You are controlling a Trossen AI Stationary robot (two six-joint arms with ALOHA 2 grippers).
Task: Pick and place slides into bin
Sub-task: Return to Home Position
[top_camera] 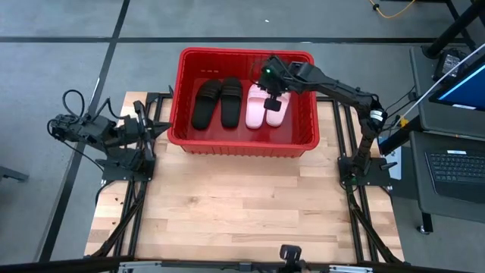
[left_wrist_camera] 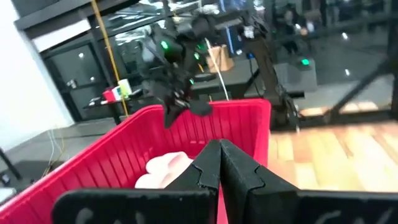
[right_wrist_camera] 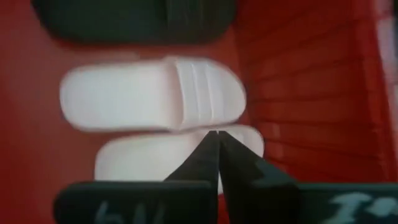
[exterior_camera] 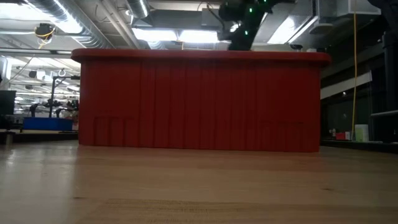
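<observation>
- Black and pressed tip to tip, the two fingers of the right gripper [right_wrist_camera: 215, 133] leave no gap that we can see, and we see nothing held between them.
- We find this gripper hanging inside the right half of the bin [top_camera: 241, 146], above the pink pair, with its arm reaching in from the table's right side.
- Directly under it lies the second pink slide [right_wrist_camera: 140, 158], sole down and partly hidden by the fingers.
- Just beside that one we see the first pink slide [right_wrist_camera: 149, 96], flat with its ribbed strap up; we cannot tell whether the two touch.
- Next along the bin's floor come the black slides [top_camera: 218, 102], side by side, the nearer one close against the first pink slide.
- From above we count four slides in one row: two black on the left, two pink on the right, all parallel.
- The bin stands at the far end of the wooden table [top_camera: 242, 205]. In the low view its ribbed red wall hides the slides, and we see only the right arm above the rim.
- The left gripper [top_camera: 161, 129] waits at the table's left edge, just beside the bin's left wall. In its wrist view we see its fingers closed together and empty.
</observation>
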